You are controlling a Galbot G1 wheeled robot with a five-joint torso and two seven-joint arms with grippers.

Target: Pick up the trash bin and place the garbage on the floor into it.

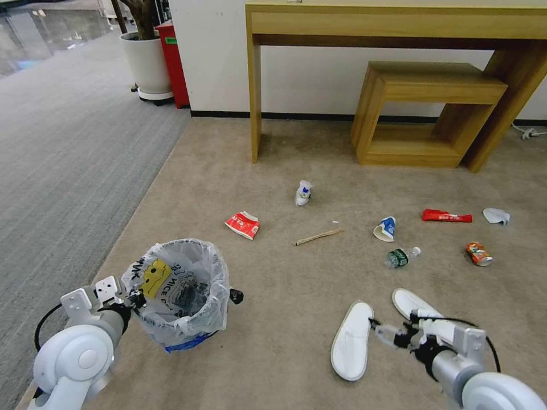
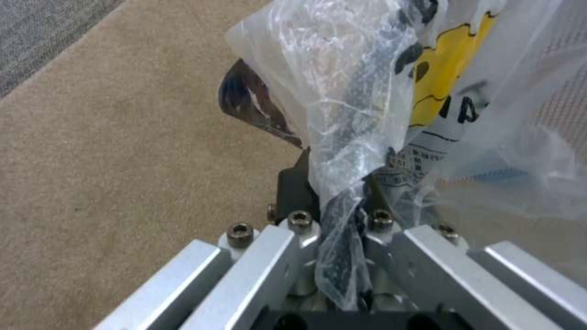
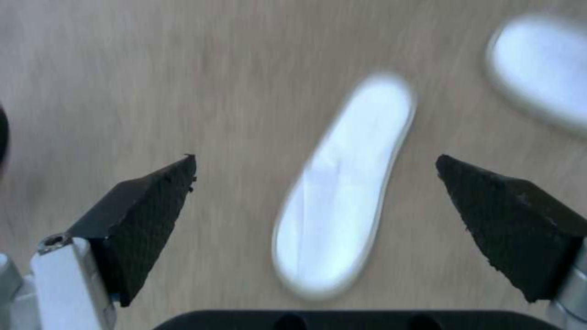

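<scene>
Head view: left gripper [image 1: 135, 298] clamps the rim of the trash bin [image 1: 181, 293], which is held up off the floor [image 1: 285, 341] left of the slippers; right gripper [image 1: 380, 331] hovers beside the near slipper [image 1: 351, 340]. Left wrist view: fingers pinch the bin's bag [image 2: 342, 151]. Right wrist view: jaws spread wide above the slipper [image 3: 342, 192], blurred

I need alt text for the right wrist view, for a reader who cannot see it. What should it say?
The right gripper hangs open above a long white slipper lying flat on the beige short-pile carpet floor, its two black wedge-shaped fingertips spread to either side of it. Part of a second white slipper lies nearby.
</scene>
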